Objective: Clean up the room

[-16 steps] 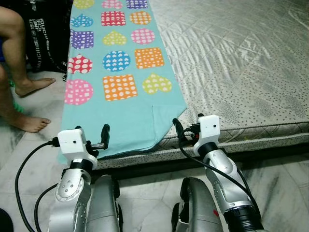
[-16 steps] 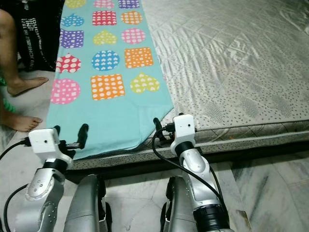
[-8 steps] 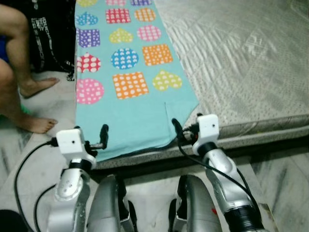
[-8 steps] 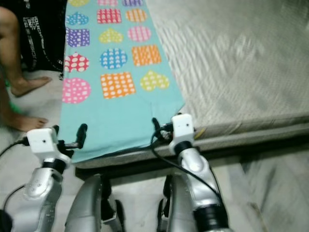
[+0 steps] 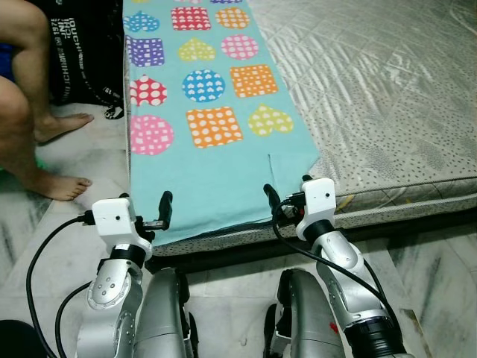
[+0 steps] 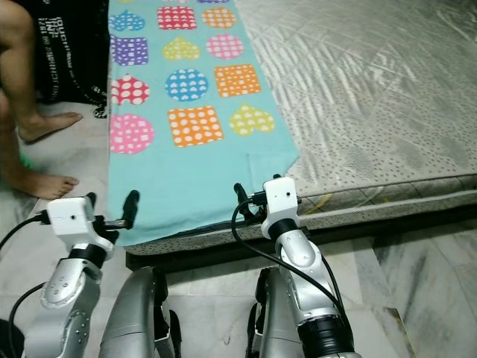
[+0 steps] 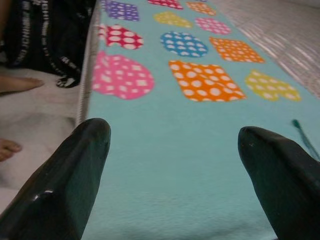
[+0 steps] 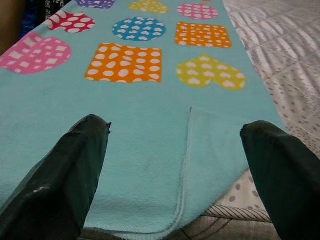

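— Laid out where?
— Spread flat along the left side of a low mattress (image 5: 387, 97), near edge hanging a little over the front: a turquoise fleece blanket (image 5: 216, 175) printed with dotted hearts, circles and squares in pink, orange, blue, yellow and purple.

— And the arms?
— Both raised just short of that near edge. Left gripper (image 5: 141, 212) at the blanket's left corner, fingers spread wide, nothing between them. Right gripper (image 5: 287, 195) at the right part of the hem, fingers (image 8: 75, 170) likewise parted and empty, just above the fabric.

— Any writing?
— White lettering on a black bag (image 5: 82, 52) beside the mattress, too small and tilted to read.

— Anything else?
— Bare legs and feet of a person (image 5: 30, 112) on the marble floor (image 5: 74, 156) to the left, beside the bag.
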Controlling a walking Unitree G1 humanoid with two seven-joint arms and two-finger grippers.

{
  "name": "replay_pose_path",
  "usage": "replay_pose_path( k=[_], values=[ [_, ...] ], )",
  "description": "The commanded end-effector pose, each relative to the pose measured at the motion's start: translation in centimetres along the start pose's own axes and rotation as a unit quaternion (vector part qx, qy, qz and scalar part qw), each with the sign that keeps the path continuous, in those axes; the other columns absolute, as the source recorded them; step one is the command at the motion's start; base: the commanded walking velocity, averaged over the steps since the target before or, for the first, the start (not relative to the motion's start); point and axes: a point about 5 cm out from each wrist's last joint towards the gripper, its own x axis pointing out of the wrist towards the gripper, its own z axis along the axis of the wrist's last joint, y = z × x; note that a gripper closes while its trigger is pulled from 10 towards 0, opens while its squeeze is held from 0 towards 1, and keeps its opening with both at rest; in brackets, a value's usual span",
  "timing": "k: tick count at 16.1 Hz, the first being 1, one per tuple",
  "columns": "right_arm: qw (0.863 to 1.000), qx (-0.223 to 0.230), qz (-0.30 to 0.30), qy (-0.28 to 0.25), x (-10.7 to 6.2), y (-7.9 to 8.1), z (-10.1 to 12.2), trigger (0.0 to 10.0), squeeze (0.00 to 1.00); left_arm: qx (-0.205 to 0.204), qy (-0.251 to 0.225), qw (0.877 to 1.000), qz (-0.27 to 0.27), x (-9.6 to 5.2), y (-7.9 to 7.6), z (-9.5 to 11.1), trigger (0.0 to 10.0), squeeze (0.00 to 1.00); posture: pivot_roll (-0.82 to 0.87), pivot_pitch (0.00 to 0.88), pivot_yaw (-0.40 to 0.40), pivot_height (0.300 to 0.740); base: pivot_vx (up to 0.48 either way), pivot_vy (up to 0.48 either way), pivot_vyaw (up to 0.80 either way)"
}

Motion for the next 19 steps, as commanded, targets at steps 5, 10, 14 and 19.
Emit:
replay_pose_path(
  k=[5,10,14,19],
  values=[
    [1.000,-0.011,-0.001,0.024,0.6,-0.8,-0.7,10.0,0.00,0.003,0.008,1.000,0.003,-0.5,0.1,-0.3,10.0,0.00,0.08,0.247,-0.038,0.626,0.000,0.000,0.00],
    [0.999,-0.017,-0.008,0.026,1.8,-1.5,-0.3,10.0,0.00,0.007,0.007,1.000,0.003,-0.8,0.3,0.0,10.0,0.00,0.10,0.278,-0.030,0.626,0.000,0.000,0.00],
    [0.998,0.004,0.012,0.063,2.5,-0.3,-1.3,10.0,0.00,0.014,0.009,1.000,0.008,-1.5,0.7,0.5,10.0,0.00,0.14,0.322,-0.026,0.626,0.000,0.000,0.00],
    [0.997,0.008,0.026,0.071,1.6,-0.3,-2.5,10.0,0.00,0.016,0.018,1.000,0.010,-1.9,0.6,0.6,10.0,0.00,0.14,0.348,-0.011,0.586,0.000,0.000,0.00]
  ],
)
